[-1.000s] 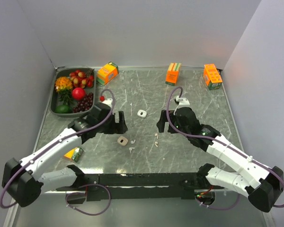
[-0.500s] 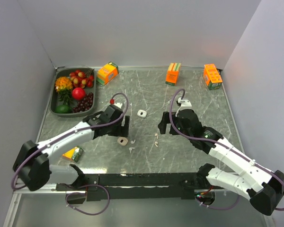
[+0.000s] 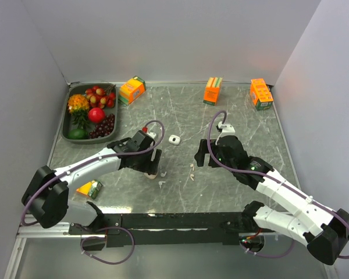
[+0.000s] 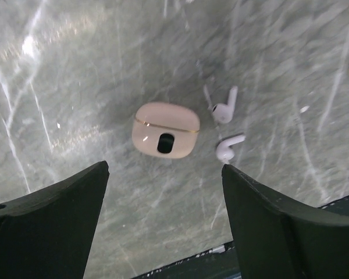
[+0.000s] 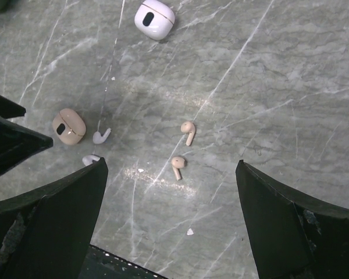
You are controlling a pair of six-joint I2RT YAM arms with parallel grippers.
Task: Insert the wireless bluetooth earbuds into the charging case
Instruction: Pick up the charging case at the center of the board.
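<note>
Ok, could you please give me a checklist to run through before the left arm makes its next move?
1. Left pincer open: ok, jaws wide apart, nothing held.
2. Charging case between the jaws: ok, centred in the left wrist view.
3. White earbuds clear of the case: ok, two lie beside it, not touching.
4. Case lid open: not ok, seam looks shut.
5. Right pincer out of the way: ok, open, above two beige earbuds.

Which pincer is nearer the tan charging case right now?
Left. The left pincer hangs directly over the tan charging case; the right pincer sits off to its right, above two beige earbuds.
</note>
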